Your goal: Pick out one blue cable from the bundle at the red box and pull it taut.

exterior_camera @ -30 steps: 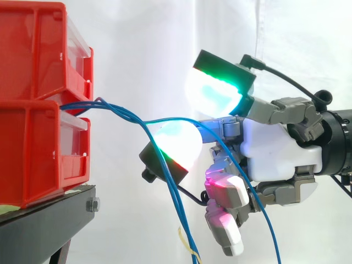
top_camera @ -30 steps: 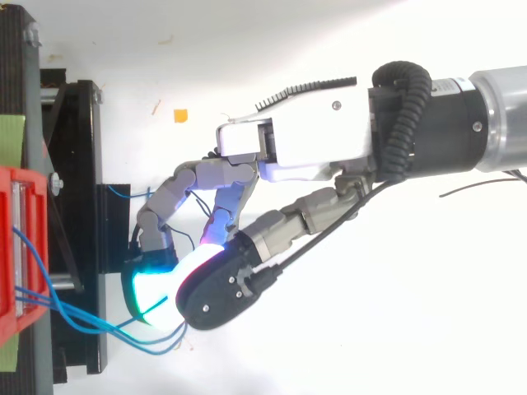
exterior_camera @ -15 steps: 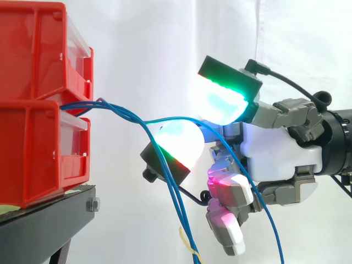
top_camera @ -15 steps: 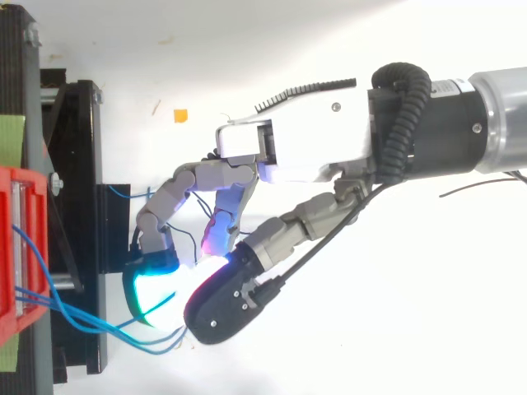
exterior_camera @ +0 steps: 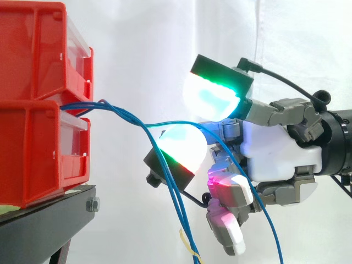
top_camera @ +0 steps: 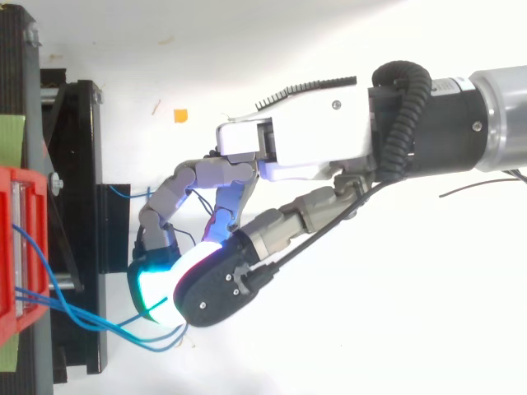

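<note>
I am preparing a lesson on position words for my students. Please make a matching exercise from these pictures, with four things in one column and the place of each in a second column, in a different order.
Things:
1. red bins
2. blue cables
3. black stand
4. hand

Places:
A. reaches in from the right edge of the side view
B. beneath the bins, carrying them
C. stacked one on the other, at the left
D. lead away from the bins and droop towards the bottom edge

Pairs: 1-C, 2-D, 3-B, 4-A.

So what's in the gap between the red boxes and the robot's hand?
Blue cables span it, running from the red boxes toward the hand, clearest in the side view.
</note>
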